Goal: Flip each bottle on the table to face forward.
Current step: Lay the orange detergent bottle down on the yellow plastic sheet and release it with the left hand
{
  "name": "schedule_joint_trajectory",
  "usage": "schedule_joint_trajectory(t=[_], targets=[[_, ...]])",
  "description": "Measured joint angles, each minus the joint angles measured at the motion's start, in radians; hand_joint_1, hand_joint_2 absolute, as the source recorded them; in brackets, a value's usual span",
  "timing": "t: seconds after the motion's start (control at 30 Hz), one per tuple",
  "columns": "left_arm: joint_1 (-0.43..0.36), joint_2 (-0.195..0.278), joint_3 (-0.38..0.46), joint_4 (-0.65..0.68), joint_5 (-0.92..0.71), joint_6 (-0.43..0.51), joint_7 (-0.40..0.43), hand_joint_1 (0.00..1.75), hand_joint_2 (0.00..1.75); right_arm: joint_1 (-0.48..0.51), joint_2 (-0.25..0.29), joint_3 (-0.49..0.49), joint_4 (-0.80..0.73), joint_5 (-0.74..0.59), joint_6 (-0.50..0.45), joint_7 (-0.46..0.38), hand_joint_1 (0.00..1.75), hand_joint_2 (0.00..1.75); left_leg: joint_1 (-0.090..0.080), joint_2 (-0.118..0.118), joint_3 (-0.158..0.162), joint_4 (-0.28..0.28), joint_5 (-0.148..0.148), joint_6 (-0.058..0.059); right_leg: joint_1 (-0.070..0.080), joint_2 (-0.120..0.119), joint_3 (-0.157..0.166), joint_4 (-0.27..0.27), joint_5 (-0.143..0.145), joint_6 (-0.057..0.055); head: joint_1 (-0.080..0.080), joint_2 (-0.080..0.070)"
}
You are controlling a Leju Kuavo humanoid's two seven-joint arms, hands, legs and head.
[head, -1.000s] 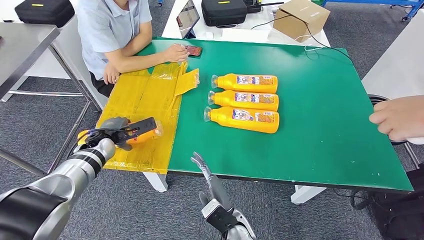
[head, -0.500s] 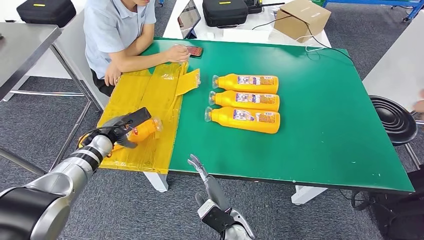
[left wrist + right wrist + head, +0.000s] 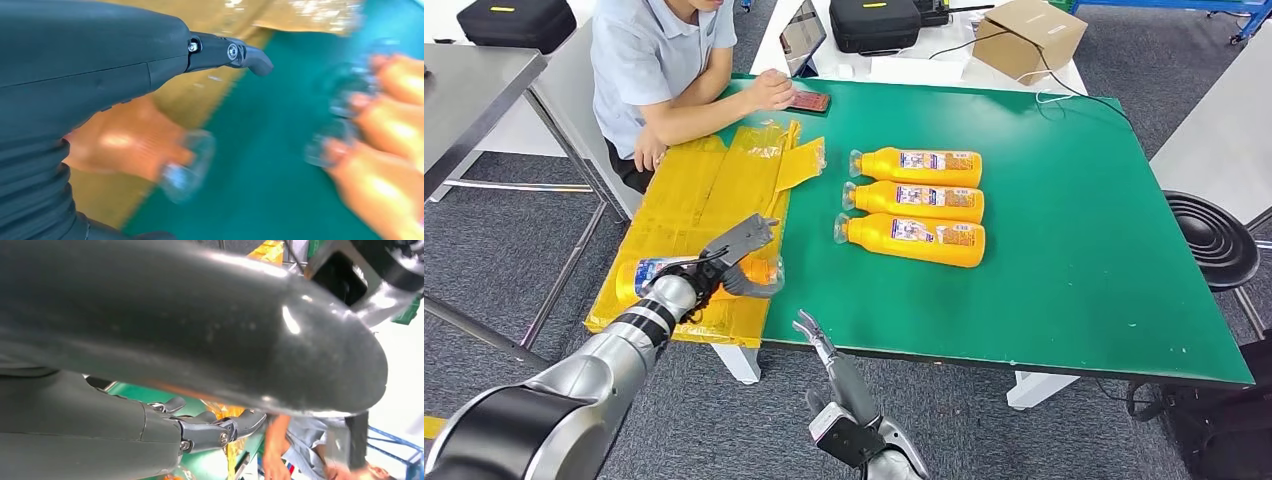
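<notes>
Left hand [image 3: 724,262] is over a bottle [image 3: 679,275] on the yellow sheet [image 3: 714,190] at the table's near-left corner; orange body, clear cap end pointing toward the green table [image 3: 1074,250]; a blue-and-white label patch shows on the bottle's outer end near the sheet's edge. In the left wrist view the same bottle [image 3: 130,150] sits under the palm, cap [image 3: 187,165] just past the sheet's edge over green; picture blurred, so grip detail is unclear, including whether the fingers hold the bottle.

Three bottles [image 3: 914,198] lie side by side mid-table, touching or nearly so, caps toward the sheet, labels up; judged already faced as wanted, forming a row, with the one under the left hand lying apart on the sheet.

Right hand [image 3: 829,350] is held just in front of the near table edge, fingers stretched out and apart, holding nothing; judged idle, kept there so it stays out of the left arm's path.

A person [image 3: 659,60] sits at the far-left corner, one hand on a phone [image 3: 809,101], the other arm resting on the sheet; well apart from the bottle under the left hand.

Judgement: step in hand is handling the fourth bottle on the sheet; label orientation on it must end up matching the others; risk is the smooth body rolling.
</notes>
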Motion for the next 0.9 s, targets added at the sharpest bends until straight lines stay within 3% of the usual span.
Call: schedule_joint_trajectory(t=[0.1,0.23,0.37,0.57,0.7,0.8,0.9], targets=[[0.002,-0.018,-0.001,-0.016,0.004,0.005,-0.021,0.00,1.75,0.000,0.001,0.002,0.001,0.003,-0.002,0.000,0.00,0.00,0.000,0.000,0.000,0.000,0.000,0.000,0.000,0.000,-0.001,0.000,0.000,0.000,0.000,0.000],[0.022,-0.036,-0.012,-0.077,0.078,0.046,-0.118,0.00,1.75,0.000,0.001,0.002,0.002,0.009,-0.015,0.000,0.00,0.00,0.000,0.000,-0.001,0.000,0.000,0.000,0.001,0.000,-0.001,0.000,0.000,0.000,0.000,0.000],[0.074,-0.046,-0.055,-0.247,0.168,0.150,-0.201,0.00,1.75,0.002,-0.001,0.001,0.002,0.013,-0.018,0.000,0.00,0.00,0.000,0.001,-0.001,0.000,0.000,0.000,0.001,0.000,-0.001,0.000,0.000,0.000,0.000,0.000],[0.137,-0.044,-0.109,-0.466,0.254,0.209,-0.221,0.00,1.75,0.004,-0.006,0.001,0.002,0.023,-0.023,0.000,0.00,0.00,0.000,0.000,-0.001,0.000,0.000,0.000,0.000,0.000,-0.001,0.000,0.000,0.000,0.000,0.000],[0.216,-0.045,-0.112,-0.634,0.495,0.212,-0.200,0.00,1.75,0.021,-0.013,-0.008,-0.007,0.044,-0.114,0.000,0.00,1.75,0.000,0.001,-0.001,0.000,0.000,0.000,0.000,0.000,-0.001,0.000,0.000,0.000,0.000,0.000],[0.323,-0.045,-0.112,-0.803,0.712,0.227,-0.174,0.00,1.75,0.045,-0.027,-0.038,-0.041,0.073,-0.235,0.000,0.00,1.75,0.000,0.002,-0.002,0.000,-0.001,0.000,0.000,0.000,-0.002,0.000,0.000,0.000,0.000,0.000],[0.423,-0.042,-0.116,-0.941,0.783,0.251,-0.172,0.00,1.75,0.063,-0.046,-0.074,-0.082,0.092,-0.272,0.004,0.00,1.75,0.000,0.002,-0.003,0.000,-0.001,0.000,0.000,0.000,-0.003,-0.001,-0.001,0.000,0.000,0.000]])
